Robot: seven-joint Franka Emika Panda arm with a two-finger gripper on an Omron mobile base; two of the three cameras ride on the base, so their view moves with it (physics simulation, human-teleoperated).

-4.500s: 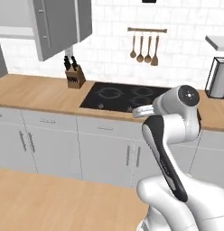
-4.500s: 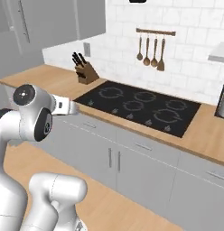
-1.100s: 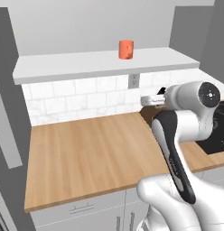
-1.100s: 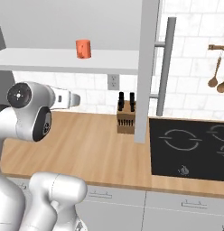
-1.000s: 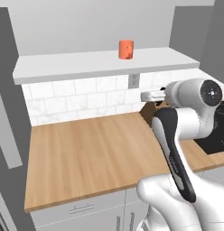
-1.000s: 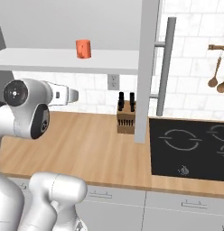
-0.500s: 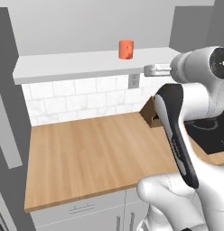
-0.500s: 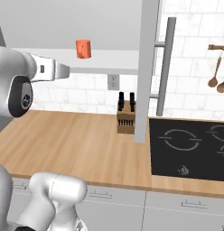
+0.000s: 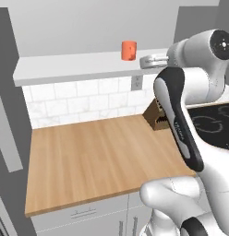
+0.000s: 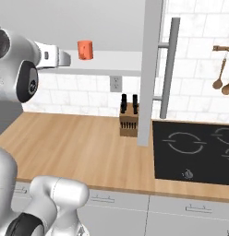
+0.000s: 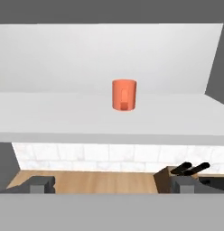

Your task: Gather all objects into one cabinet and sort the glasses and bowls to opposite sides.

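Cup [image 11: 124, 94] dead ahead, an orange one, standing upright and alone on the white shelf [image 11: 64, 122] of the open cabinet, handle turned toward the hand. The gripper [image 11: 113, 185] sits well short of it with its jaws spread wide and nothing between them, the two dark tips flanking the bottom of the hand view. From the left base view the cup [image 9: 129, 50] stands toward the right part of the shelf, with the arm's wrist raised to shelf height just right of it. From the right base view, the open grey door [image 10: 151, 69] with its long bar handle hangs edge-on to the right of the cup [image 10: 85, 49]. Here's the worry: the hand looks a touch low, so a straight push could catch the shelf's front lip. Come in off-centre and one finger could nudge the cup sideways or tip it backward. That handle facing forward may also foul a finger and twist the cup as the jaws close. Below, the knife block [image 10: 129, 117] on the wooden counter [image 10: 79, 143] waits for anything dropped.
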